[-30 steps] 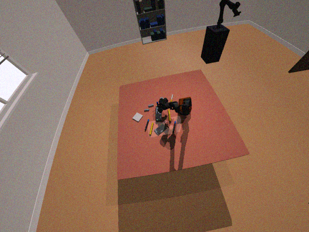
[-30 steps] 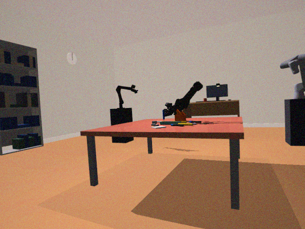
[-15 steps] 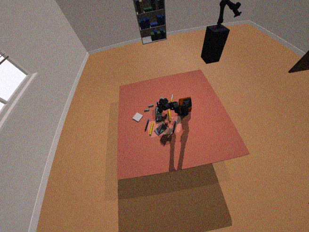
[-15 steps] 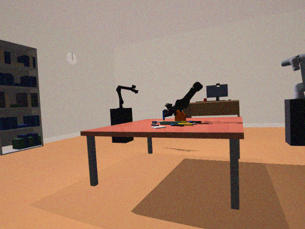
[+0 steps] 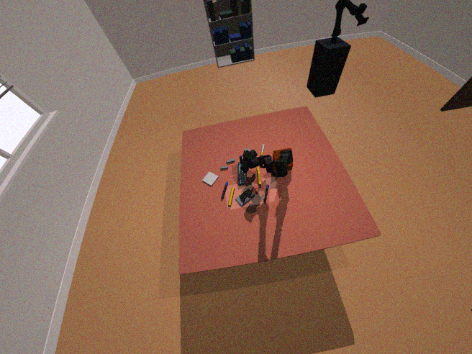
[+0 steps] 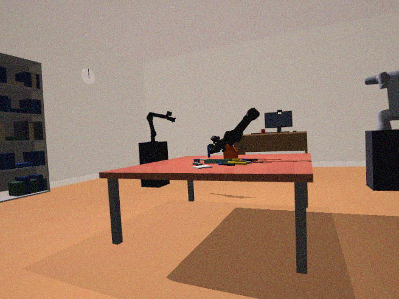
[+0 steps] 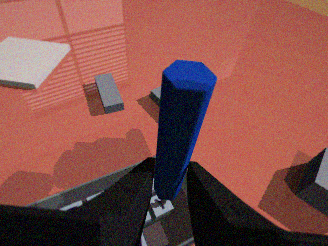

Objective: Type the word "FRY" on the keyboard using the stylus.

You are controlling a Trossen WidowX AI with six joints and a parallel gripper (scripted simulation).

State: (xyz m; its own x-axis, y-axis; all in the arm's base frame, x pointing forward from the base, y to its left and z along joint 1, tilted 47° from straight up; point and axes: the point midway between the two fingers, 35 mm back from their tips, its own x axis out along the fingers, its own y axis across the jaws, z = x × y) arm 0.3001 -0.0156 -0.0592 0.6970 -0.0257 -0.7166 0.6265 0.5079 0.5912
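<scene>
My gripper (image 5: 244,164) (image 6: 209,149) (image 7: 171,166) is shut on the blue stylus (image 6: 208,151) (image 7: 183,115), which stands nearly upright between the fingertips. In the wrist view its flat blue end points up toward the camera and its lower part reaches down to the keyboard. The dark keyboard (image 5: 241,178) (image 6: 215,161) (image 7: 95,187) lies below the gripper. Light keys show around the stylus's lower end, one with a dark letter that is partly covered. The fingers hide much of the keyboard, and I cannot tell whether the stylus tip touches a key.
A white square pad (image 5: 209,178) (image 7: 30,60) and small grey blocks (image 5: 224,168) (image 7: 109,93) lie beyond the keyboard. Yellow markers (image 5: 231,196), blue-ended pens (image 5: 224,191) and a grey device (image 5: 244,197) lie around it. A dark object (image 7: 312,182) is at the wrist view's right edge.
</scene>
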